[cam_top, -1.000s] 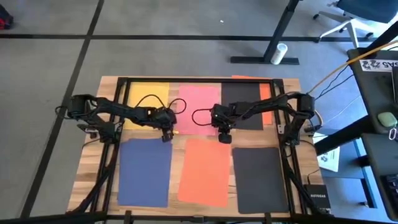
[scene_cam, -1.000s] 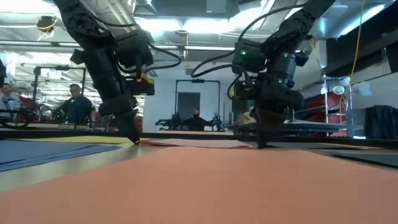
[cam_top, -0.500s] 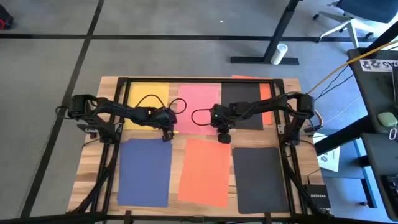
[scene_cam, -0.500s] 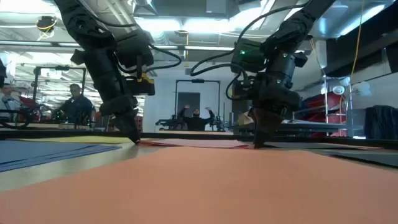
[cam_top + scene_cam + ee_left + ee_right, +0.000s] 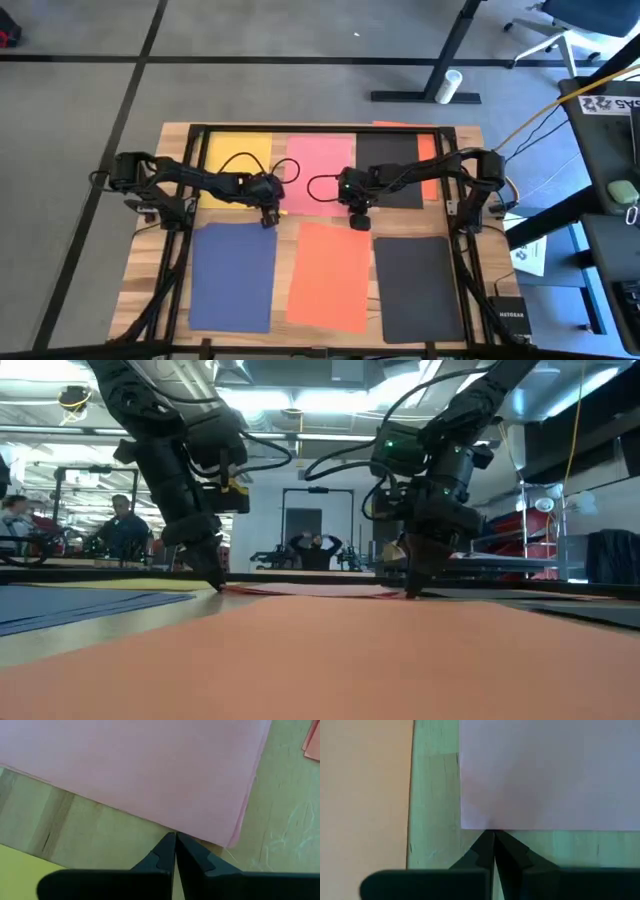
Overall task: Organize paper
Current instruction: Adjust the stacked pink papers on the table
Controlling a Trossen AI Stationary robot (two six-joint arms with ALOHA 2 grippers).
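Pink sheet point(image 5: 318, 176) under both arms, left pincer point(image 5: 175, 837) and right pincer point(image 5: 493, 834) pressed together at its near edge, any pinch unclear

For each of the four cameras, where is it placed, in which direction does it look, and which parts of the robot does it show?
High view: above the table, looking straight down; both arms, left gripper and right gripper at the pink sheet.
Low view: table height, looking level across the orange sheet into the room; both grippers come from above.
Left wrist view: on the left arm, facing down; shut fingers at the pink sheet's edge.
Right wrist view: likewise, on the right arm.
Shared: both wrist views show the pink sheet.
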